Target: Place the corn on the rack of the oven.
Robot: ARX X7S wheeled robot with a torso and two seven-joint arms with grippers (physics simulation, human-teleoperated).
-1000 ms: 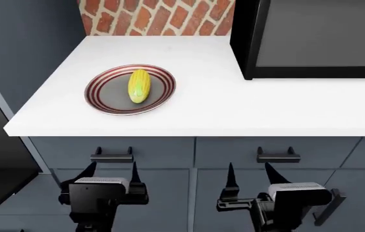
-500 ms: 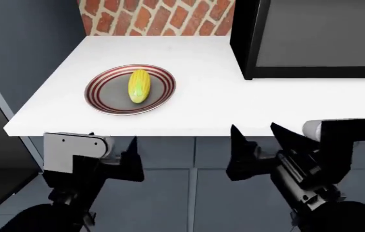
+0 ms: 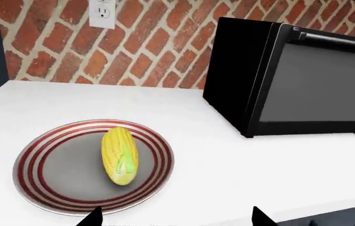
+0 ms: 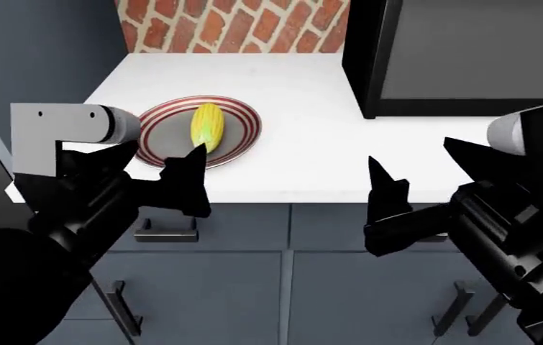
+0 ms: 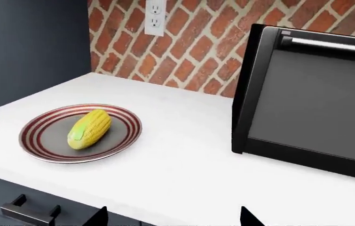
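While both arms have risen from cabinet height to counter level, the left gripper (image 4: 164, 159) and right gripper (image 4: 415, 169), each spread and empty, face the plate (image 4: 237, 144) holding the corn (image 4: 206, 126); grasping remains ahead.
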